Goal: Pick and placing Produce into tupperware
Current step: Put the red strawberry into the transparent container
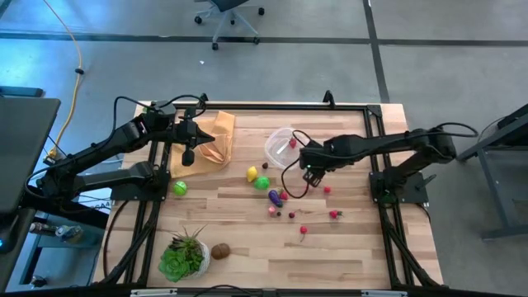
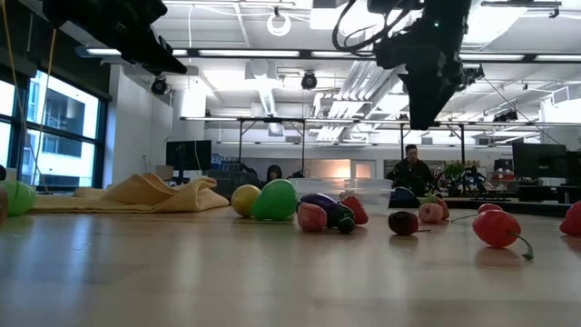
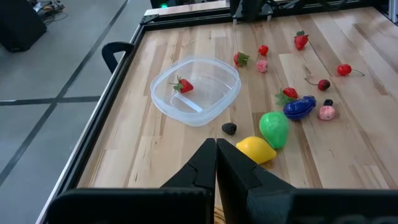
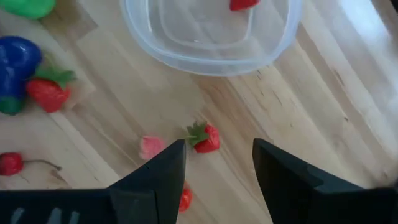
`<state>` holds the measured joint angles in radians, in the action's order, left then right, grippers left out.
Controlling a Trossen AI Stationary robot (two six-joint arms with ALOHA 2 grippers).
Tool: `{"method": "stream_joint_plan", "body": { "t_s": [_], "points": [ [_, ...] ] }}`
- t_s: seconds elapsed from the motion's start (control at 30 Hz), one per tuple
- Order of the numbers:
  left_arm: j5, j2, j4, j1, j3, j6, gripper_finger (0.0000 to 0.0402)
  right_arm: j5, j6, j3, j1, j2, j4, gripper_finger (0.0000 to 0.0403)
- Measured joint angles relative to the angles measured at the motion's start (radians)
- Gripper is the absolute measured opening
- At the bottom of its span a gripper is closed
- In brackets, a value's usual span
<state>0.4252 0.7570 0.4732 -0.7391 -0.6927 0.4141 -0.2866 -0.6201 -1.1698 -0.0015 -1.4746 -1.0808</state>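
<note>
1. The left gripper (image 1: 189, 155) hangs over the far-left part of the desk (image 1: 247, 247), above the tan-orange cloth (image 1: 212, 140) that lies against the far edge. Its fingers (image 3: 214, 168) are pressed together with nothing between them.
2. A green ball-shaped fruit (image 1: 179, 187) sits near the left edge, just in front of the cloth.
3. A leafy plant in a white pot (image 1: 183, 256) stands at the near-left corner, with a brown piece (image 1: 220, 251) just beside it.
4. Around the middle of the desk lie a yellow lemon (image 1: 252, 173), a green piece (image 1: 261, 183) touching or almost touching it, and a purple eggplant (image 1: 275, 197) a little nearer the front.
5. The tupperware (image 1: 279, 146) rests right of centre, toward the far edge, with one red strawberry (image 3: 183, 85) inside it.
6. The right gripper (image 1: 313, 176) hovers just beside the tub, on its near-right side. Its fingers (image 4: 163, 168) stand apart and hold nothing; a small strawberry (image 4: 204, 137) lies on the wood below the gap, a pink piece (image 4: 151, 147) next to it.
7. Small red pieces (image 1: 334, 214) are scattered toward the right half of the desk, in front of the right gripper.
</note>
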Motion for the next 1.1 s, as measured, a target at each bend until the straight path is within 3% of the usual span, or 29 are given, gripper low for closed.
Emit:
{"method": "stream_joint_plan", "body": {
  "t_s": [0.27, 0.5, 0.67, 0.93, 1.1],
  "points": [
    [0.000, 0.000, 0.000, 0.000, 0.000, 0.000, 0.0003, 0.085, -0.073, 0.281, -0.053, 0.178, 0.250, 0.0179],
    [0.000, 0.000, 0.000, 0.000, 0.000, 0.000, 0.0003, 0.161, -0.124, 0.428, -0.097, 0.192, 0.370, 0.0179],
    [0.000, 0.000, 0.000, 0.000, 0.000, 0.000, 0.0003, 0.160, -0.116, 0.484, -0.111, 0.192, 0.467, 0.0188],
    [0.000, 0.000, 0.000, 0.000, 0.000, 0.000, 0.0003, 0.137, -0.116, 0.502, -0.110, 0.192, 0.495, 0.0264],
    [0.000, 0.000, 0.000, 0.000, 0.000, 0.000, 0.0003, 0.132, -0.106, 0.502, -0.110, 0.166, 0.520, 0.0281]
  ]
}}
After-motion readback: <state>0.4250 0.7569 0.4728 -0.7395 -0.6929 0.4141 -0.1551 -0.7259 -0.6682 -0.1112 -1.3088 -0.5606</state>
